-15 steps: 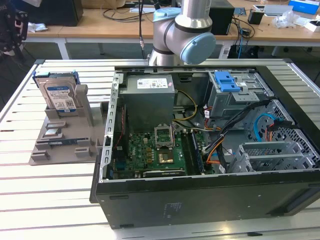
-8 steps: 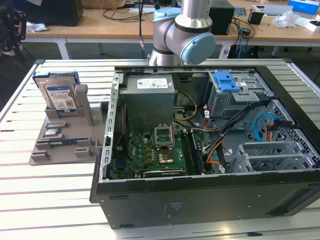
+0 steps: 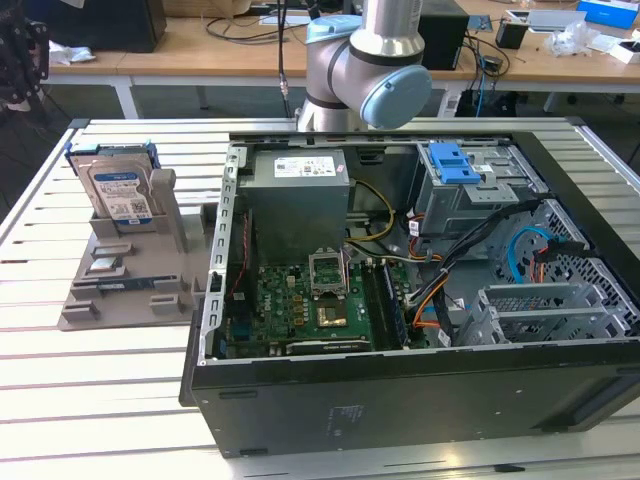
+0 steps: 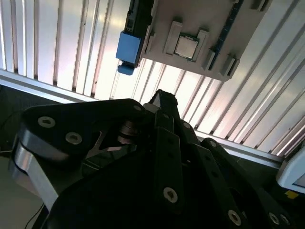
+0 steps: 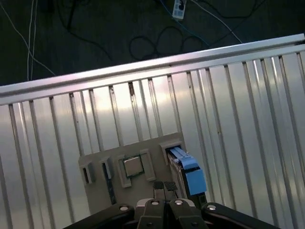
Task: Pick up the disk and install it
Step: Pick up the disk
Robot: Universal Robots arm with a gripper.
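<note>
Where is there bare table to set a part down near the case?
Bare table slats lie in front of the holder, at the exterior view's lower left, and left of the disk. The gap between holder and case is narrow, and the case is packed with boards and cables.

The second wrist view's edge cuts off the disk [image 4: 131,45].

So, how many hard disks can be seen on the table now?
1. The disk stands upright in the grey holder, to the exterior view's left of the open computer case. More may be hidden inside the case's drive cage.
</note>
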